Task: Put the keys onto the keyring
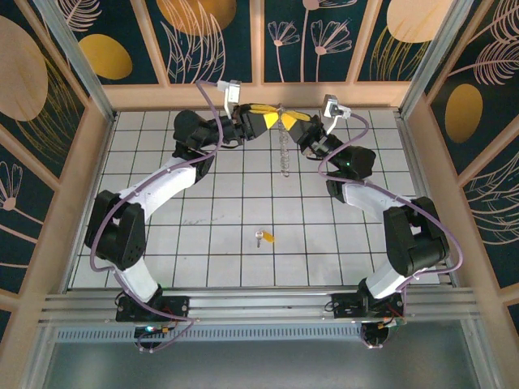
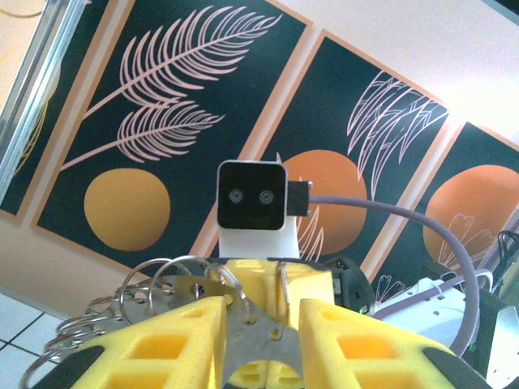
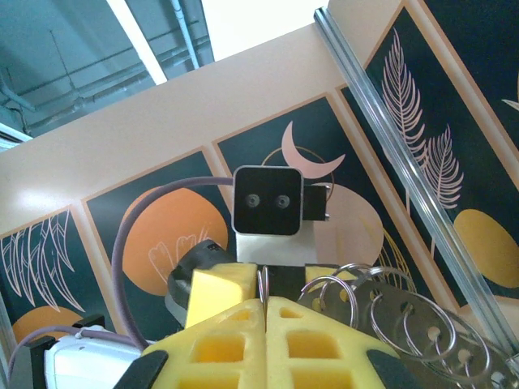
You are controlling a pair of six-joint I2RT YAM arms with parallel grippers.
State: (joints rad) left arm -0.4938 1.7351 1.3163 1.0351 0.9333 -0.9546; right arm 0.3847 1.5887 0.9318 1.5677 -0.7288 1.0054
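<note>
One key [image 1: 263, 237] on the tiles [image 1: 203, 243] — one keyring [image 1: 283, 154] aloft, perhaps ten rings [image 3: 389, 312] or more

left arm [image 1: 154, 190], right arm [image 1: 381, 203]: white links, black joint housings, lilac cables [image 1: 104, 243]; left gripper [image 2: 263, 324], right gripper [image 3: 266, 312]: yellow cut-out fingers [image 2: 162, 348]; square black-faced wrist cameras [image 2: 253, 197], twin lenses

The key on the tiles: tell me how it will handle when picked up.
The key is small, metal and lies flat on the tiled table, so it will probably be stiff and light, hard to pinch, and apt to slide under a claw. Its yellow tag looks about as big as the key, perhaps an easier hold. Rolling seems unlikely.
</note>
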